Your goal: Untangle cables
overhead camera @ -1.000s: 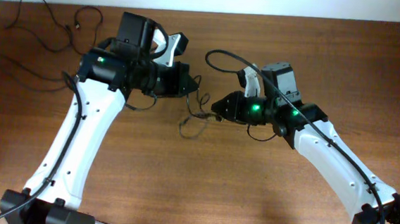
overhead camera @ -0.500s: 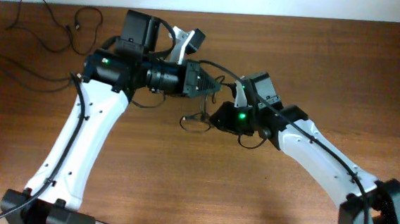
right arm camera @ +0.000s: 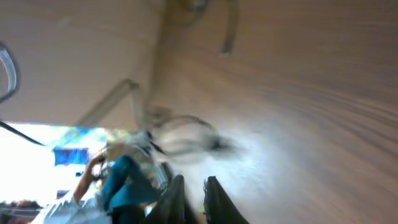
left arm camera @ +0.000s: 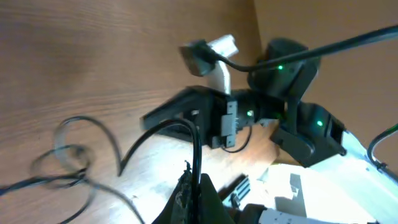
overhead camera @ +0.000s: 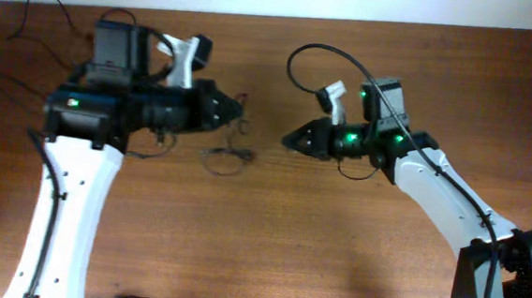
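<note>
Thin black cables (overhead camera: pixel 224 156): small loose looped tangle hanging from left gripper, one strand raised.

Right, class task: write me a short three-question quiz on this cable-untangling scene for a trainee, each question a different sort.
1. True or false: the left gripper is shut on a thin black cable.
2. The loose cable loop in the air is: A) close by the left gripper's tip; B) at the table's far right edge; C) hanging off the front edge.
3. Fill in: the small lights on the right arm glow ____.
Key: 1 true; 2 A; 3 green.
</note>
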{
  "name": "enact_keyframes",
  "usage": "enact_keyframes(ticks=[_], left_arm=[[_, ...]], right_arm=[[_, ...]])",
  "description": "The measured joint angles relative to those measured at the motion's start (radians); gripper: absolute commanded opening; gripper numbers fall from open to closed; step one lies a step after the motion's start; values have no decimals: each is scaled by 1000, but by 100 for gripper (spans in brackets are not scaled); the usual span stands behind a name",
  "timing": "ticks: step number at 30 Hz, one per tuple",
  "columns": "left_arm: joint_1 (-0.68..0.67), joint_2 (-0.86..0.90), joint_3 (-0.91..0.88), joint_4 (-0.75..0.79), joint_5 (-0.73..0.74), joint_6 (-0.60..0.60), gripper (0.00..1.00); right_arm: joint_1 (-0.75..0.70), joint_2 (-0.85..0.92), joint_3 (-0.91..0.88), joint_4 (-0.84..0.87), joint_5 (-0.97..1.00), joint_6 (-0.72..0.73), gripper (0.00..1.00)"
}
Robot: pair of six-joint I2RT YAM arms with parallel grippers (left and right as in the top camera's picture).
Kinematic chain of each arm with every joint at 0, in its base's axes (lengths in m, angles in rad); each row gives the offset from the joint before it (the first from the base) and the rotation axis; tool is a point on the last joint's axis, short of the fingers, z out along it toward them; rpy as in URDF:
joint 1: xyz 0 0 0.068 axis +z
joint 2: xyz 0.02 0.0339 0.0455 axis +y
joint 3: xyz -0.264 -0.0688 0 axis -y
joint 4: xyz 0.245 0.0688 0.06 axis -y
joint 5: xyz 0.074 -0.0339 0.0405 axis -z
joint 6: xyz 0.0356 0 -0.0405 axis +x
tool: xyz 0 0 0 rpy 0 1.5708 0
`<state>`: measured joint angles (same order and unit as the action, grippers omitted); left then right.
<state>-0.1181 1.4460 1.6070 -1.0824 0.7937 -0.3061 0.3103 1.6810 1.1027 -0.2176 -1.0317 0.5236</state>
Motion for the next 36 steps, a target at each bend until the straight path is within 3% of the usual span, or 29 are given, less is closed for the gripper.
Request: enact_keyframes(ticks=[3, 10, 22, 26, 29, 36], left_arm=[[-75, 2, 0, 20, -95, -56, 0], [-89, 2, 0, 52, -224, -115, 0], [-89, 2, 0, 103, -3, -141, 0], [-89, 2, 0, 109, 57, -141, 0], [-89, 2, 0, 137, 75, -142, 0], [-62, 2, -1, 152, 121, -148, 0]], right_arm=[[54, 0, 1, 80, -74, 31, 14], [71, -1, 1, 114, -119, 113, 17], [91, -3, 1, 121, -61, 155, 19], [91, -3, 1, 122, -38, 159, 5], [109, -3, 1, 122, -29, 157, 4], [149, -7, 11, -168, 319, 153, 4]])
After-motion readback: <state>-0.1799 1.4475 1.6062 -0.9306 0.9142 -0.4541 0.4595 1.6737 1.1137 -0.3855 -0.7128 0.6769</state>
